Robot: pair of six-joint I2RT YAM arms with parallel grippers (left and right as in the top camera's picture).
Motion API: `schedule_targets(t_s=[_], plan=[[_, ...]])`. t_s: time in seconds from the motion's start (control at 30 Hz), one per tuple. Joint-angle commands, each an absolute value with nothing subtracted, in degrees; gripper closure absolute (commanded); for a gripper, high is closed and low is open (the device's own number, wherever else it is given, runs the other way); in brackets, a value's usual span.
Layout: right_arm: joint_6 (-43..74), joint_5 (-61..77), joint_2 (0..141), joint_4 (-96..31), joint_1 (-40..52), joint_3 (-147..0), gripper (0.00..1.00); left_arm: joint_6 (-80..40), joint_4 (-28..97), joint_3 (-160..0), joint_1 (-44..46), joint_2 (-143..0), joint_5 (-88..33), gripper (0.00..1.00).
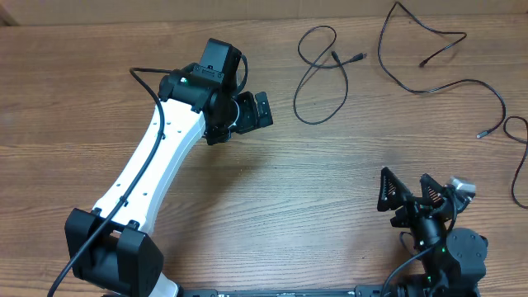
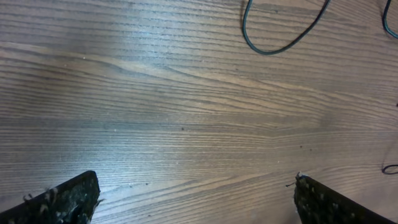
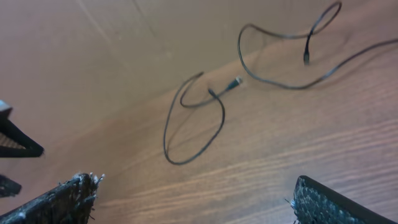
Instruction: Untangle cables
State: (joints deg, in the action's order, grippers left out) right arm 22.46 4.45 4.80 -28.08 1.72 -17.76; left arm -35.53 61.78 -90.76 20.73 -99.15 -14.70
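Three thin black cables lie apart on the far right of the wooden table. One cable (image 1: 313, 123) forms a figure-eight loop, a longer cable (image 1: 450, 86) snakes to its right, and a third cable (image 1: 520, 157) curves along the right edge. My left gripper (image 1: 252, 111) hovers open to the left of the looped cable, whose lower bend (image 2: 267, 51) shows at the top of the left wrist view above my empty left gripper (image 2: 196, 205). My right gripper (image 1: 410, 194) stands open near the front right, with nothing between its fingers (image 3: 311, 202). It faces the looped cable (image 3: 180, 163) and the longer cable (image 3: 280, 84).
The white left arm (image 1: 157, 157) reaches diagonally from the front left across the table (image 1: 313, 190). A thick black robot cord (image 1: 144, 78) runs along it. The left gripper's fingertips (image 3: 12, 146) show at the left edge of the right wrist view.
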Motion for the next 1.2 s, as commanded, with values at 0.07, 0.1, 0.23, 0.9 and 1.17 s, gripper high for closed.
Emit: schedule_targets(t_s=[0.07,0.1,0.23,0.9,1.17], plan=[[22.11,2.57,0.19,-25.63,2.68,-17.02,0.00,-34.26,61.89,-91.55,20.64,-98.35,-14.41,0.00],[22.15,2.61,0.16,-24.58,2.66,-16.82,0.00,-34.26,61.89,-91.55,20.64,-98.35,-14.41,0.00],[22.11,2.17,0.16,-18.65,2.72,-15.75,0.00,-34.26,61.89,-91.55,20.64,-98.35,-14.41,0.01],[22.37,2.22,0.16,-0.95,3.01,-2.87,0.00,-34.26,61.89,-91.55,20.64,-98.35,-14.39,0.01],[22.28,0.89,0.16,-2.96,4.49,-0.45,0.00,-34.26,61.89,-91.55,20.64,-98.35,-14.39,0.00]])
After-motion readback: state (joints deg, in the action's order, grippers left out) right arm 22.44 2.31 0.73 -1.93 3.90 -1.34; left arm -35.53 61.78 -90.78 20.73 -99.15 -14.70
